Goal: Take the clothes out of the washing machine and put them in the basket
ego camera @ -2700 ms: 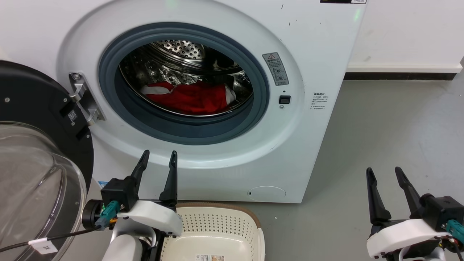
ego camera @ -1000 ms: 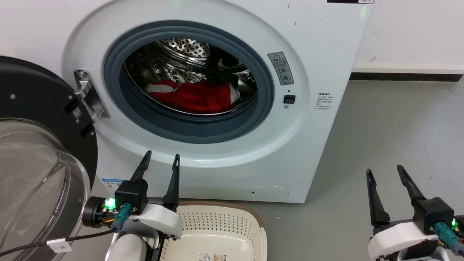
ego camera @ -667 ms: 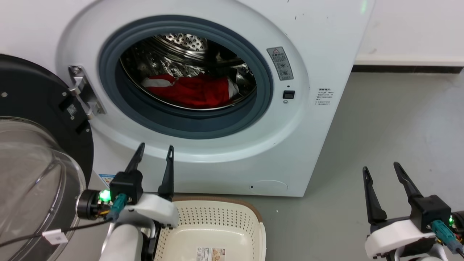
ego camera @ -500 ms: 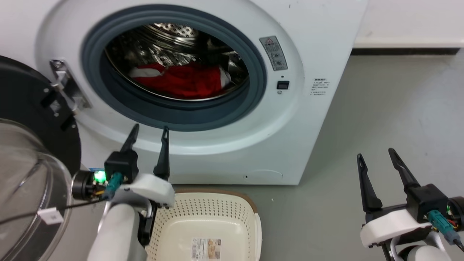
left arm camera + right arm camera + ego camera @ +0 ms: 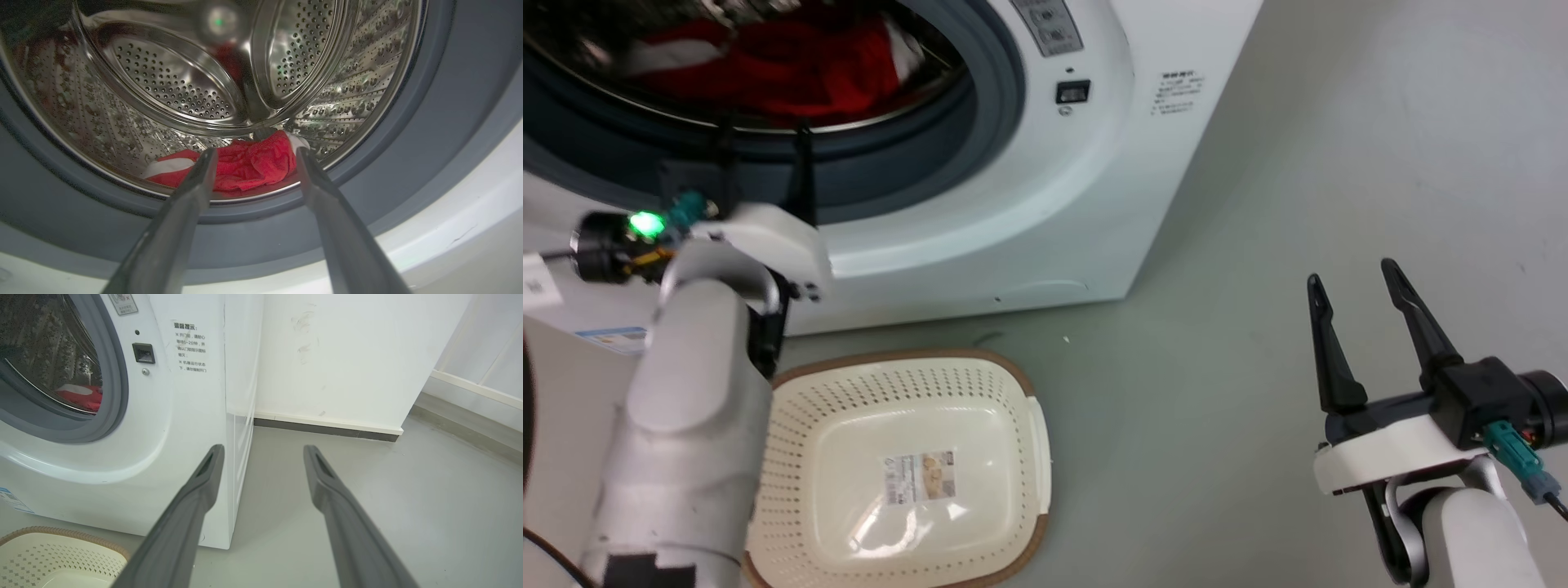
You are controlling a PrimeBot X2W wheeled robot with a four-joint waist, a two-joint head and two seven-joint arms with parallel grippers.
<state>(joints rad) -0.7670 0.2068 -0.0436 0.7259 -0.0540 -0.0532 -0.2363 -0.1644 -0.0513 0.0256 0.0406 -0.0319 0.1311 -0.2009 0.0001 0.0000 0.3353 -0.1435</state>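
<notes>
We have our left gripper (image 5: 255, 152), fingers spread, at the mouth of the washing machine (image 5: 1094, 204). The way from its tips to the clothes (image 5: 249, 167) lies open over the low lip of the grey rim (image 5: 449, 122). A drum rib (image 5: 247, 98) juts just beyond the clothes. Our left forearm (image 5: 686, 392) overhangs the left edge of the basket (image 5: 1033, 425); the rest of its top is open. Bare floor (image 5: 1217, 367) surrounds our right gripper (image 5: 1351, 270), with the machine's corner to its left.

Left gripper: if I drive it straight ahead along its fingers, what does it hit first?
Likely the bright red clothes with white trim, lying low in the perforated steel drum; the open left gripper frames them. The grey rubber door rim sits just under that line, so clearance is uncertain.
</notes>
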